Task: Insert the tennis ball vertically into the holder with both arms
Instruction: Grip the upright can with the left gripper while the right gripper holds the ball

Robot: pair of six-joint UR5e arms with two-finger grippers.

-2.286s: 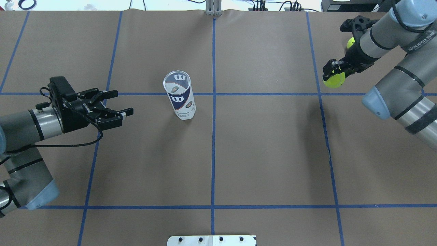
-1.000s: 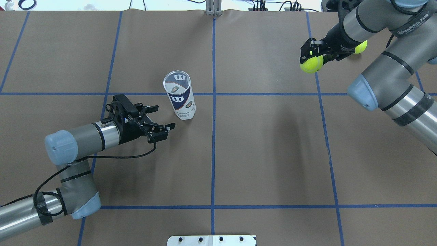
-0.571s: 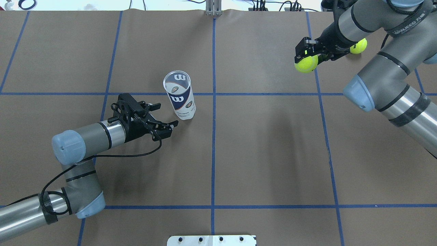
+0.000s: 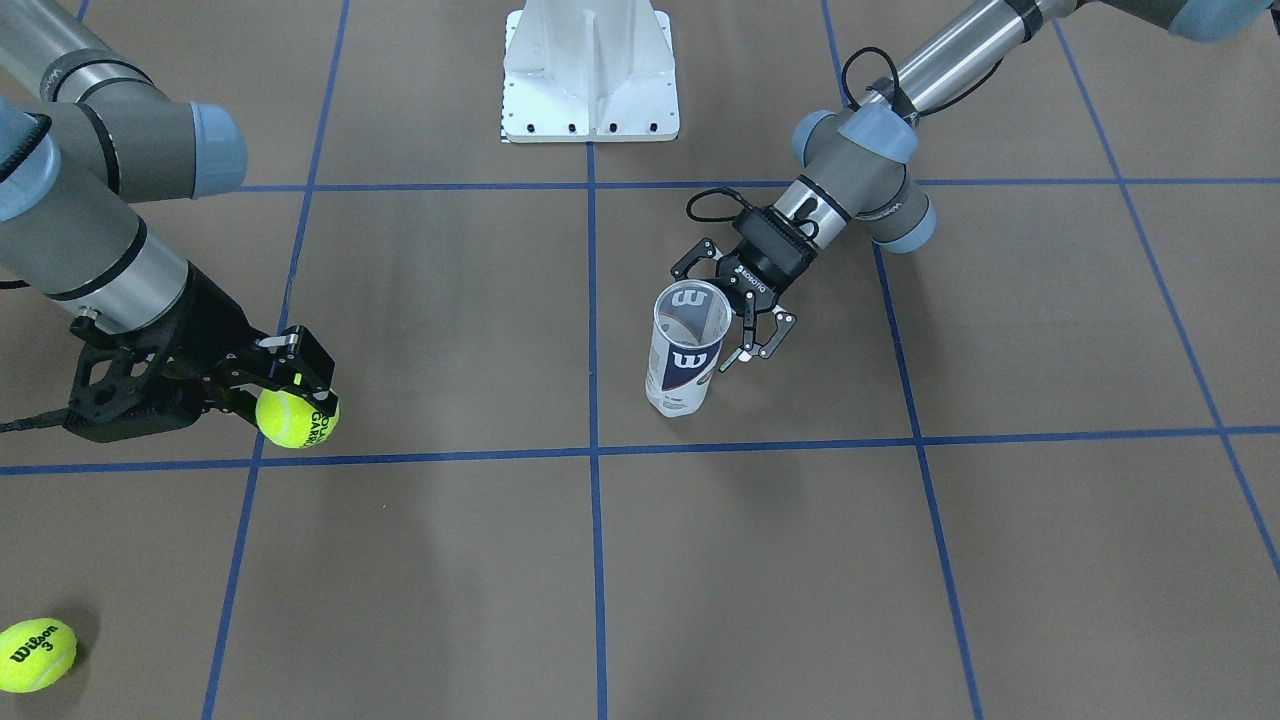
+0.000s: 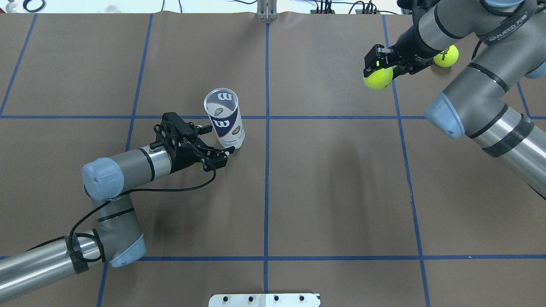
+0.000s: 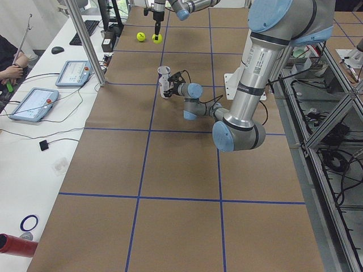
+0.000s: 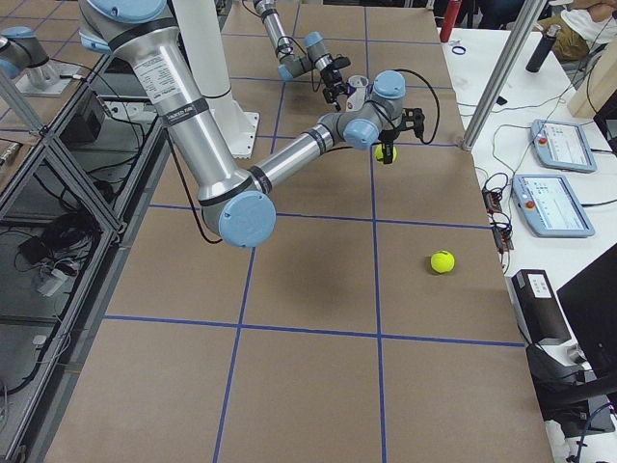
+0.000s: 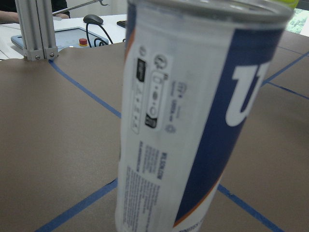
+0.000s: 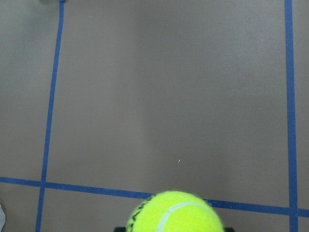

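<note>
The holder (image 5: 225, 121), a clear tube with a navy and white "W" label, stands upright and empty near the table's middle (image 4: 686, 352). My left gripper (image 5: 221, 139) is open and level with the tube's lower part, one fingertip on each side, not closed on it. The tube fills the left wrist view (image 8: 193, 121). My right gripper (image 5: 377, 70) is shut on a yellow tennis ball (image 5: 378, 78), held at the far right, well away from the tube. The ball also shows in the front view (image 4: 296, 418) and in the right wrist view (image 9: 174, 213).
A second tennis ball (image 5: 446, 56) lies on the table at the far right, behind my right arm; it also shows in the front view (image 4: 36, 655). The white pedestal base (image 4: 590, 70) stands at the robot's side. Blue tape lines cross the brown table (image 5: 332, 192).
My left gripper has moved right, up to the tube, still open. My right gripper has carried the ball left and toward the table's far side.
</note>
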